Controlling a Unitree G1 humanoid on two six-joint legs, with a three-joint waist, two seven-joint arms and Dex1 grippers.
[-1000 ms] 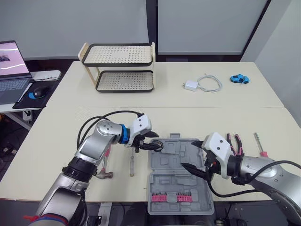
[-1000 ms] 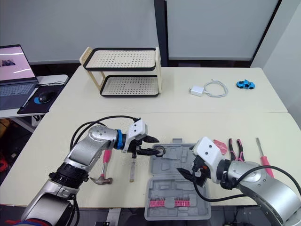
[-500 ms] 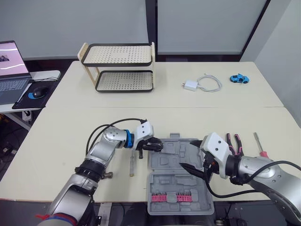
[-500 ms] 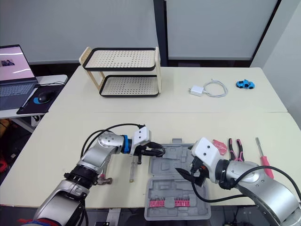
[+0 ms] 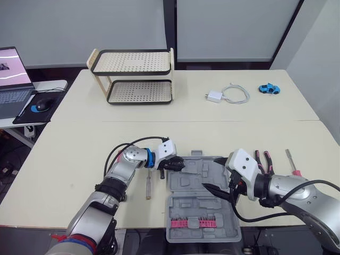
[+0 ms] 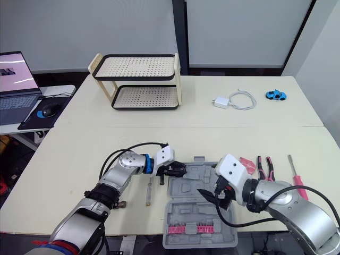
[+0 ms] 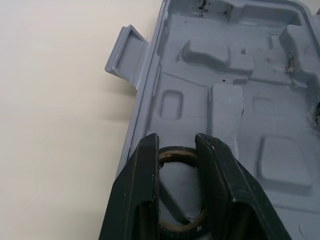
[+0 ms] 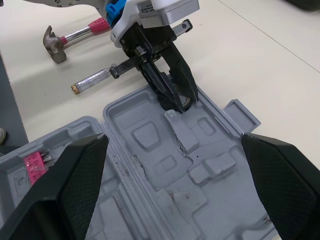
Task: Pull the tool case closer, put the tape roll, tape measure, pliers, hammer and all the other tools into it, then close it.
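Observation:
The grey tool case (image 5: 191, 204) lies open at the table's front edge, with a pink bit strip (image 5: 195, 223) in its near half. My left gripper (image 5: 178, 164) is shut on the black tape roll (image 7: 177, 154), holding it down inside the left end of the case's far half. My right gripper (image 5: 218, 178) hovers open above the case's right side with nothing in it. A small screwdriver (image 5: 149, 186) and the pink-handled hammer (image 8: 70, 40) lie left of the case. Pliers (image 5: 262, 159), a pink tool (image 6: 247, 163) and a second screwdriver (image 5: 291, 162) lie to its right.
A two-tier perforated rack (image 5: 133, 77) stands at the back left. A white charger with cable (image 5: 228, 94) and a blue toy car (image 5: 268, 87) lie at the back right. A laptop (image 5: 13, 74) sits on a side table at the left.
My left gripper has lowered the tape roll, and it now is inside the left end of the case's far half. The right gripper has barely moved.

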